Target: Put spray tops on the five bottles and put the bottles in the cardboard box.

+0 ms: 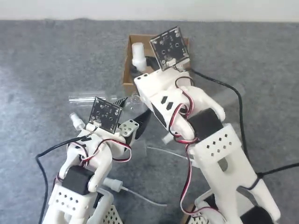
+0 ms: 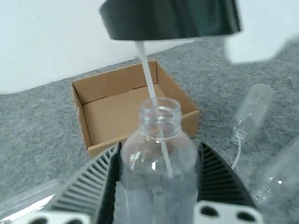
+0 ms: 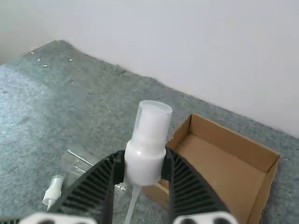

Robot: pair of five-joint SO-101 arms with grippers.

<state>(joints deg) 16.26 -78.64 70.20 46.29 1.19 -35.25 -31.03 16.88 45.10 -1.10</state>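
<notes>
Spray top [image 1: 76,120], loose, lies toward the left side of the grey carpet [image 1: 37,70], just off your left arm [image 1: 81,172]. Beyond it a clear bottle [image 1: 86,98] lies on its side.

Next over, your left gripper [image 2: 159,148] is clenched on an upright bottle [image 2: 158,172], ribbed fingers [image 2: 100,182] pressing both flanks, neck open. It is on the near side of the cardboard box [image 2: 80,109].

Directly above, your right gripper [image 3: 145,161] pinches a second spray top [image 3: 148,135] by its collar, cap end up. Its dip tube [image 2: 148,77] runs down thru the neck & into the held bottle. The head hangs well clear of the rim, not seated.

The box sits open side up twd the carpet's far edge, by the white wall [image 3: 187,42]. Btwn the two arm bases at the near edge lies a third spray top [image 1: 114,183] w/ tube attached. A third bottle [image 2: 252,109] lies just beside the box's front corner, and a fourth bottle [image 2: 280,172] rests nearer your left gripper.
</notes>
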